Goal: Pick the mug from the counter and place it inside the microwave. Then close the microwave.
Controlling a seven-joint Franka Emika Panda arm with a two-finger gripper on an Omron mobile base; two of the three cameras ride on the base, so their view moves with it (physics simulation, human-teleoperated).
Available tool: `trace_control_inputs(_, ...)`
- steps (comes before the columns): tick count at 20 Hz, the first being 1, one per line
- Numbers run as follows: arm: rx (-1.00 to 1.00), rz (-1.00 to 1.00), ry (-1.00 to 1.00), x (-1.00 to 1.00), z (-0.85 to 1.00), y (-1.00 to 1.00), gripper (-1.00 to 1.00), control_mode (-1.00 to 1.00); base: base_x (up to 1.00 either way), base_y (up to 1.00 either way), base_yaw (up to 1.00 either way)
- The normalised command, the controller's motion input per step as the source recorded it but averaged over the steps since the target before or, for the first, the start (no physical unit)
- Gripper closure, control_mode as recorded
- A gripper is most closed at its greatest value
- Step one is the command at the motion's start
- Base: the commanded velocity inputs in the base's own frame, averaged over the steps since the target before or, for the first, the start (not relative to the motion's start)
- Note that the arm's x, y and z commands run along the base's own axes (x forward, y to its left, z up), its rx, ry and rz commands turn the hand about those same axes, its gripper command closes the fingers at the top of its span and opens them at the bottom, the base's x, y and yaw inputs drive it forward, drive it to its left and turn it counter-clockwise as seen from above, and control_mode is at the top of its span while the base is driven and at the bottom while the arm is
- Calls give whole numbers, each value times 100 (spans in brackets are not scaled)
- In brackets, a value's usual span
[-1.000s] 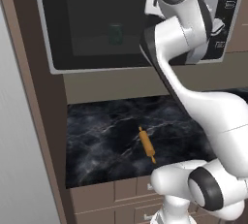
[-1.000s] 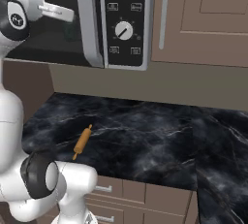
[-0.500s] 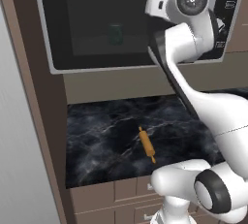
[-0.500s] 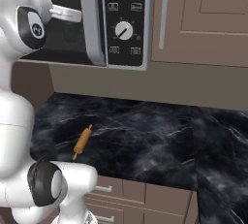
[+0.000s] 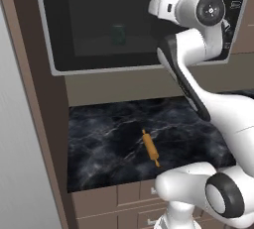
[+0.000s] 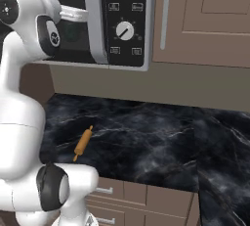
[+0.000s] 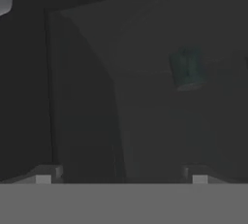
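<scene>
The teal-green mug [image 5: 118, 33] stands inside the microwave [image 5: 53, 54] and shows dimly through the dark-glass door. In the hand view the mug [image 7: 188, 69] sits behind the glass, up and to the right. My gripper [image 7: 121, 178] is open and holds nothing, its two fingertips [image 7: 43, 177] wide apart at the bottom of that view, close to the door. My white hand is in front of the door's dark glass, left of the handle. The door lies across the front of the cavity. The black marble counter [image 5: 99, 143] runs below.
An orange rolling pin [image 5: 150, 147] lies on the counter [image 6: 161, 142] in front of my base, also seen as the rolling pin [image 6: 83, 143]. Brown wall cabinets [image 6: 205, 19] hang right of the microwave. Drawers [image 5: 114, 196] sit under the counter. A grey wall panel [image 5: 20, 148] stands at the left.
My arm's upper joints have swung toward the microwave's control-panel side. The gripper stays open. Mug and rolling pin have not moved.
</scene>
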Motion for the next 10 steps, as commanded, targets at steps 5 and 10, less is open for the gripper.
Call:
trace_control_inputs(5, 0, 11, -1, 41, 0, 0, -100, -100, 0, 0, 0)
trace_control_inputs(10, 0, 6, 0, 31, 1, 0, -100, -100, 0, 0, 0)
